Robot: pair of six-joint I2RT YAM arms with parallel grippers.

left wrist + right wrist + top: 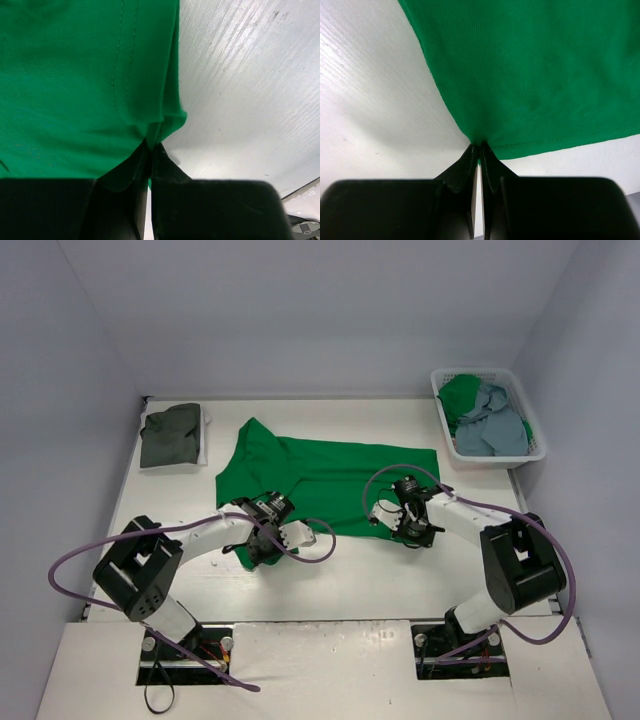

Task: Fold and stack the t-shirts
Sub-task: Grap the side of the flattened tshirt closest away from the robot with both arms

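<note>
— Jaws first: closed to a slit on the left gripper point(150, 146), with a puckered corner of the green t-shirt point(330, 475) nipped between the black fingers point(172, 172).
— Same on the right gripper point(480, 146)?
— Same. Shut on the hemmed edge of that shirt, right at the tips; pulls the fabric into a small peak there.
— Stitching?
— Shows as a double row along the seam in the left wrist view, a single line just inside the hem in the right wrist view. Looks like a fine, smooth knit, bright and matte.
— And further out?
— Lies spread across the middle of the table point(380, 580), mostly flat, a bump of cloth sticking out at its far-left end, the near edge pinched at two places well apart. Rests on a white board with a streaky, brushed grain. Behind each gripper, loops a purple cable point(60, 575).
— Anything else up there?
— At the far left corner, a dark grey shirt point(170, 433), folded into a rough square, with white cloth point(206, 425) peeking out along its right side. At the far right, a white plastic basket point(500, 458) with slotted walls; holds a crumpled blue-grey shirt point(492, 428) and more green cloth point(460, 392) behind it.
— Touching the spread shirt?
— No. Sits just slightly apart from it, pile and basket alike.
</note>
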